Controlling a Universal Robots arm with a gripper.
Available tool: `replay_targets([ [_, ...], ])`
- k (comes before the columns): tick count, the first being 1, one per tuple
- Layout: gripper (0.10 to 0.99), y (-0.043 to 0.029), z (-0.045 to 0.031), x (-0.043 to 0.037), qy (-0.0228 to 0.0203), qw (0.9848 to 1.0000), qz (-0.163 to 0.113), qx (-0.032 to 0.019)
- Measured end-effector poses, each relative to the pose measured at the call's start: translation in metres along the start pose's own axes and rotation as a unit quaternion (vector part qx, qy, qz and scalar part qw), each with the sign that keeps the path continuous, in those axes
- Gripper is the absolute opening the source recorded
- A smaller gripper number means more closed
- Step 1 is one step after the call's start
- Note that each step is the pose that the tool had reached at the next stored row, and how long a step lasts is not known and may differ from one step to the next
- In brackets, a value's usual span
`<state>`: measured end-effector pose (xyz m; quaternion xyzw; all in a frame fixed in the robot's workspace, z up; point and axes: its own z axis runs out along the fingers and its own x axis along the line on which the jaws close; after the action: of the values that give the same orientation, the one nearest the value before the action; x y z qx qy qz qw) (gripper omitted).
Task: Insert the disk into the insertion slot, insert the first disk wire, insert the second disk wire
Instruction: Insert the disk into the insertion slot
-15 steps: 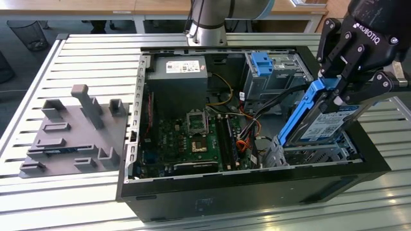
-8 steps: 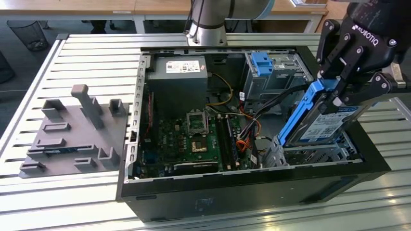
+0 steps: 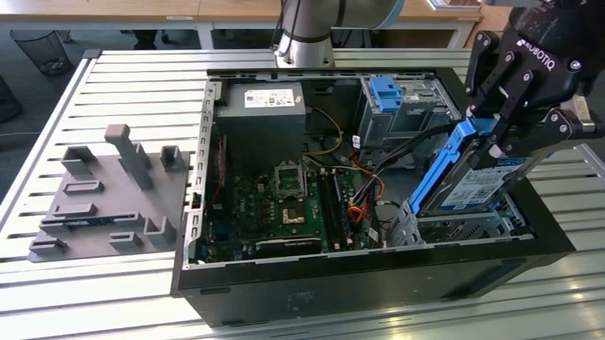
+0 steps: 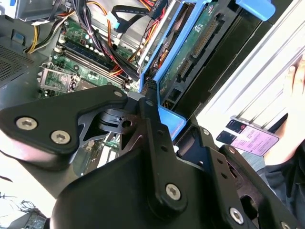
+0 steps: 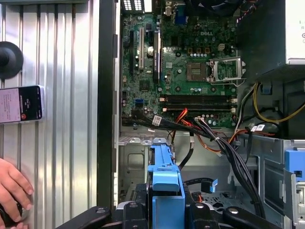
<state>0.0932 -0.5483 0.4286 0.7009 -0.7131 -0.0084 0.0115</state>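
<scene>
In the exterior view my gripper (image 3: 498,145) is shut on the disk (image 3: 472,180), a drive with a silver label in a blue carrier. The disk is tilted steeply over the case's corner at the exterior view's right. Its lower end meets the top of the insertion slot (image 3: 468,228), a low silver perforated cage. The second wrist view has the gripper (image 4: 176,126) clamped on the blue carrier (image 4: 167,119), with the drive's green underside (image 4: 200,38) beyond. The carrier (image 5: 164,183) also rises between the fingers (image 5: 138,212) in the first wrist view, above the cage's metal (image 5: 136,160).
The open black case (image 3: 378,283) lies on a slatted table (image 3: 113,85). Inside are a motherboard (image 3: 283,198), a power supply (image 3: 260,120), loose black and orange cables (image 3: 378,166) and a taller cage with a blue latch (image 3: 387,92). A grey fixture (image 3: 104,191) sits alongside. A person's hand (image 5: 12,186) rests near a phone (image 5: 21,102).
</scene>
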Motion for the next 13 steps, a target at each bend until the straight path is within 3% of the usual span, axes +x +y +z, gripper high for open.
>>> replay_targets([
  [13,0.365,-0.0001,0.0027,0.0,0.0,1.0,0.0,0.0],
])
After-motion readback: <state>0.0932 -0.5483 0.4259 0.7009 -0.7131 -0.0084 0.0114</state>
